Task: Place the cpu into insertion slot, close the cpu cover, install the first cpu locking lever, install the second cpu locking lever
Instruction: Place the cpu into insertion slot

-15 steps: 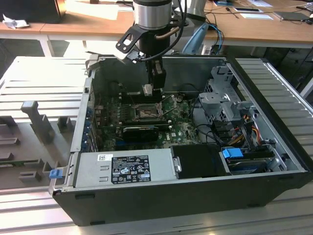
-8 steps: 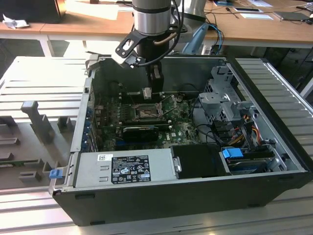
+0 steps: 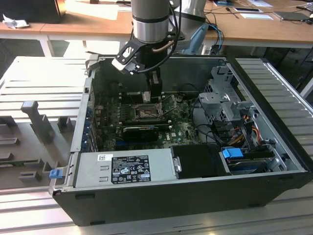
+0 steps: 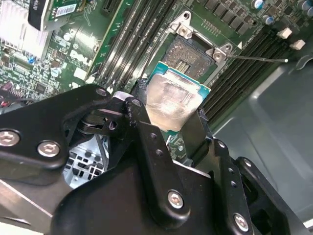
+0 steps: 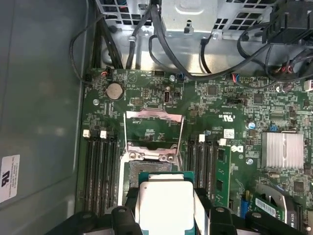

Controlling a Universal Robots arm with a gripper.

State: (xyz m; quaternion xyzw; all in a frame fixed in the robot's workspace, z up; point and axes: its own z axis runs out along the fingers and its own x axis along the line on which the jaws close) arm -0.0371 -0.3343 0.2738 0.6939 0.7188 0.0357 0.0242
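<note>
The cpu (image 4: 168, 104) is held by the gripper (image 4: 168, 115). Its two black fingers (image 4: 195, 132) are set wide apart on opposite edges of the chip. The dull silver top is turned towards the wrist cameras, and a green rim is seen round it. In both wrist views the chip is seen over the near edge of the open socket (image 4: 193, 55) and is not yet seated in it.

In the second wrist view the grip is shown from close by, and a thin metal lever (image 4: 259, 59) is seen reaching out from one corner of the socket, free of any catch.

A wider stretch of the board is given by the first wrist view. There the cpu (image 5: 166, 205) and the gripper (image 5: 166, 196) are seen at the near side of the socket (image 5: 146, 171). The cpu cover (image 5: 154, 115) is swung open at the socket's far side. Memory slots (image 5: 100, 166) are seen on both sides of the socket, with a finned heatsink (image 5: 282, 149) and a coin cell (image 5: 114, 90) farther off.

The whole open case (image 3: 161, 200) is shown in the exterior view. The arm (image 3: 151, 19) is lowered into it from above, and the gripper (image 3: 155, 95) is held low over the socket (image 3: 146, 112) on the motherboard (image 3: 181, 127). A black card (image 3: 142, 131) is seen just beside the socket, a power supply (image 3: 124, 169) along the near wall, and a drive cage (image 3: 222, 95) towards the exterior view's right.
</note>
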